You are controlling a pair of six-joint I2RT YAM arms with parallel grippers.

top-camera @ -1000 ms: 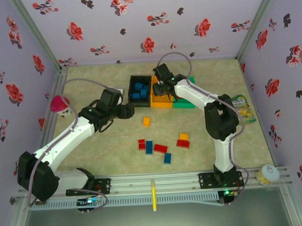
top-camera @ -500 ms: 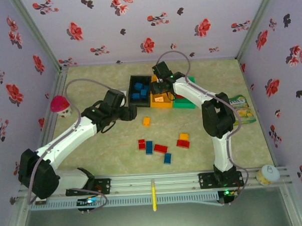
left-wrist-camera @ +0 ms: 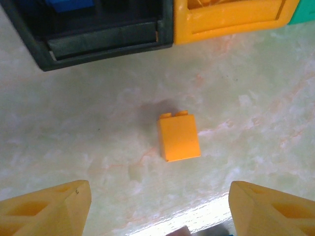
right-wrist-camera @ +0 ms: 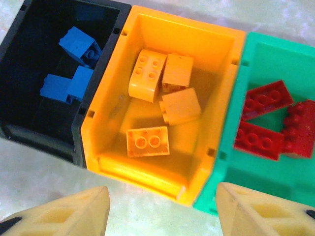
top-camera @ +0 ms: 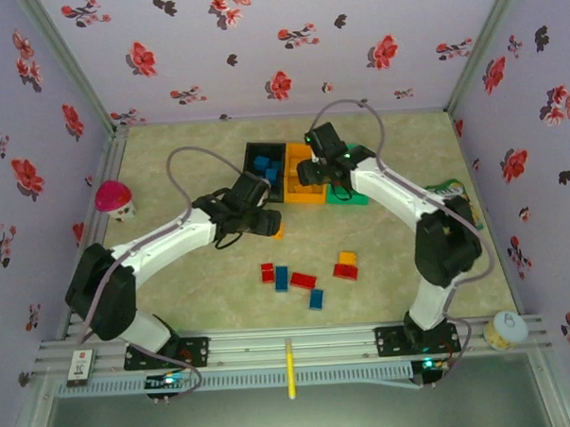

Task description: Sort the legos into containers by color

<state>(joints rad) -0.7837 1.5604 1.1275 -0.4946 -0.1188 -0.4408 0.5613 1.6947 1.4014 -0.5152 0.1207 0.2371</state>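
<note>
- Top view: a black bin [top-camera: 250,168], an orange bin [top-camera: 303,196] and a green bin [top-camera: 347,198] are set in a row at the far middle of the table [top-camera: 203,293]; loose bricks [top-camera: 303,280] are scattered nearer the arms.
- Left wrist view: the left gripper [left-wrist-camera: 160,206] is spread and empty, with a lone orange brick [left-wrist-camera: 179,137] lying untouched ahead of it.
- Right wrist view: the right gripper [right-wrist-camera: 162,206] is parted, grasping nothing. Blue bricks [right-wrist-camera: 78,46] are seen in the black bin, four orange bricks [right-wrist-camera: 147,73] in the orange bin, and red bricks [right-wrist-camera: 266,101] in the green bin.
</note>
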